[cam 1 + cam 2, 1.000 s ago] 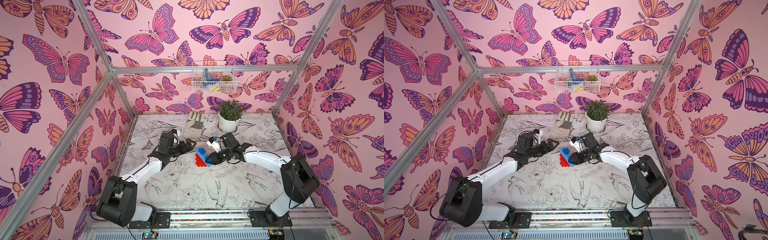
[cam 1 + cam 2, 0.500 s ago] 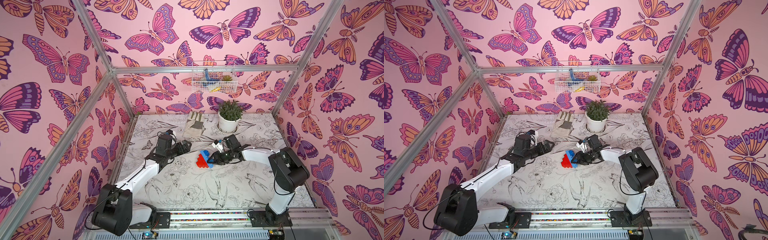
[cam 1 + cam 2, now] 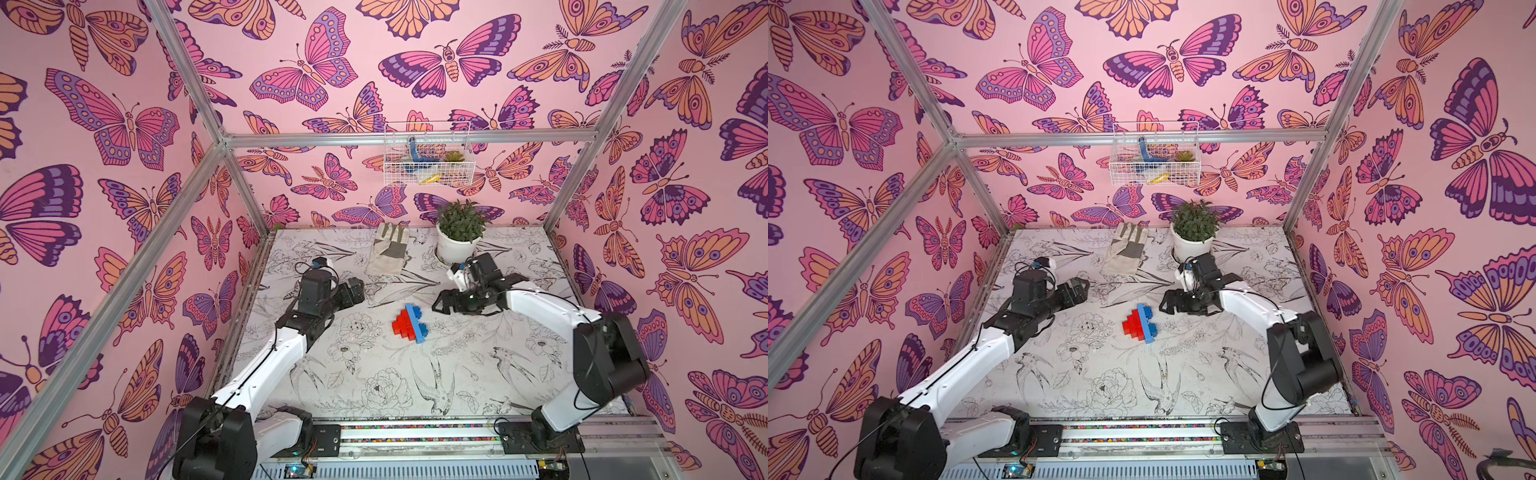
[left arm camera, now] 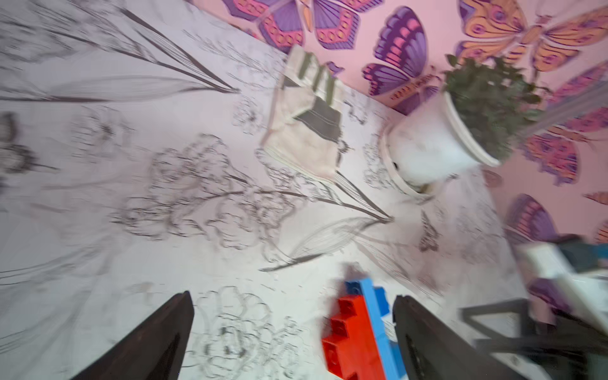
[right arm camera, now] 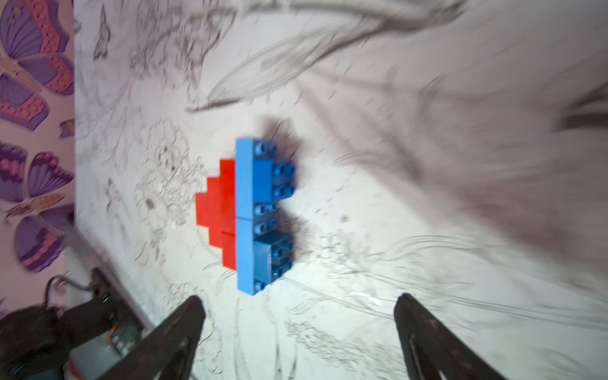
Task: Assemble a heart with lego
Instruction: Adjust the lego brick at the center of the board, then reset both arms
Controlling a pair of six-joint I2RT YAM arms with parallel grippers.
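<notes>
Lying flat near the middle of the table [image 3: 374, 395], the heart [image 3: 409, 324] looks finished. Its red bricks [image 5: 217, 210] form the left half and its blue bricks [image 5: 263, 214] the right, joined along one straight seam with a stepped outline on each side. No loose brick shows anywhere else in both top views, so I judge the building done; at most the arms need to draw clear.

The right gripper [image 5: 300, 297] hovers just to the right of the heart and a little farther back, its jaws spread wide and holding nothing. The left gripper [image 4: 292, 297] is well to the left, also wide and empty, apart from the bricks.

The table wears a white cloth printed with black line drawings of flowers and birds. At its far edge a pale work glove [image 3: 388, 251] lies flat, and a potted plant [image 3: 459, 232] in a white pot stands to its right. Pink butterfly-patterned walls [image 3: 124, 124] enclose the cell behind an aluminium frame [image 3: 407, 139]. A white wire basket [image 3: 426, 160] holding small items hangs on the far wall.
</notes>
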